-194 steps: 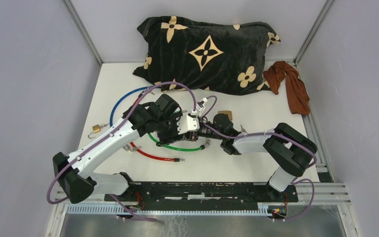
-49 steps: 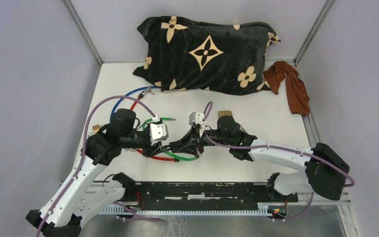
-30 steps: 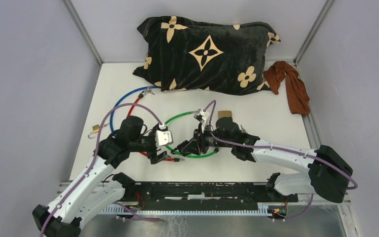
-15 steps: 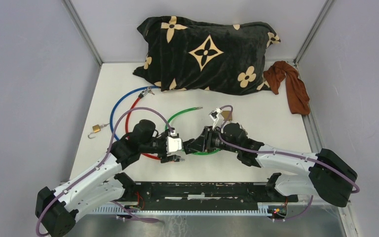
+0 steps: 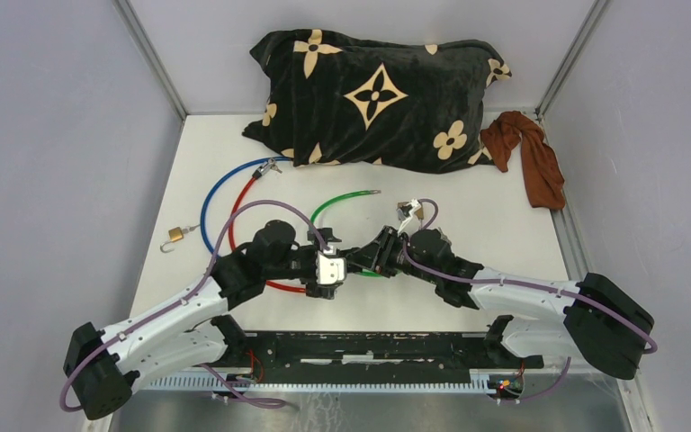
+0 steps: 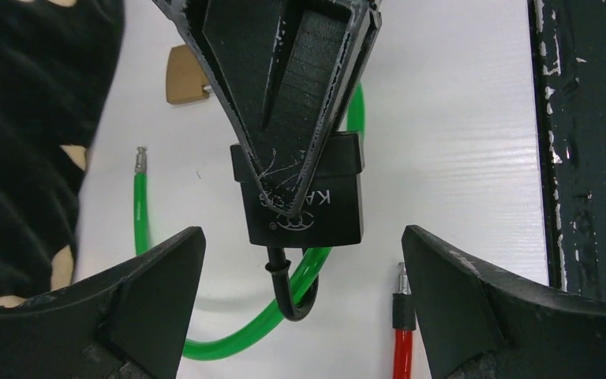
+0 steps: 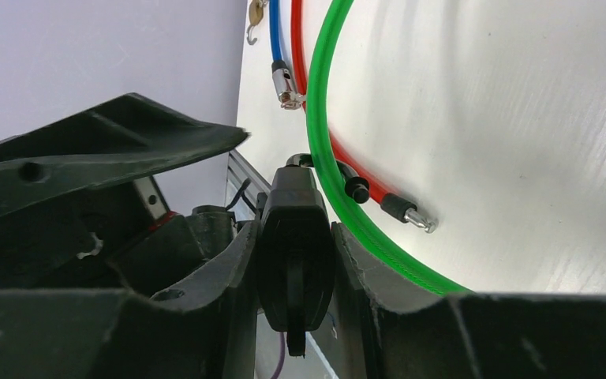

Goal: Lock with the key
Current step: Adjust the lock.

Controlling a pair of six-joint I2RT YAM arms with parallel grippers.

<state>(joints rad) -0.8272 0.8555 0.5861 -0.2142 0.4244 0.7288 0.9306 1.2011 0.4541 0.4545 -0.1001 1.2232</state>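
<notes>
Low in the middle of the overhead view, the two arms were nose to nose over the white worktop point(image 5: 486, 225). The right pincer point(image 7: 293, 264) was clamped on the black lock body point(image 6: 323, 213), and the green cable point(image 5: 324, 209) ran through its open shackle in a loop. The left pincer point(image 6: 301, 237) stood with its jaws wide apart, one on each side of that lock body and touching neither side. A red cable point(image 5: 279, 285) lay just beside the green loop. At mid-left a blue cable point(image 5: 211, 193) curved near a small brass padlock point(image 5: 176, 234). A patterned black pillow point(image 5: 378, 90) filled the top.
</notes>
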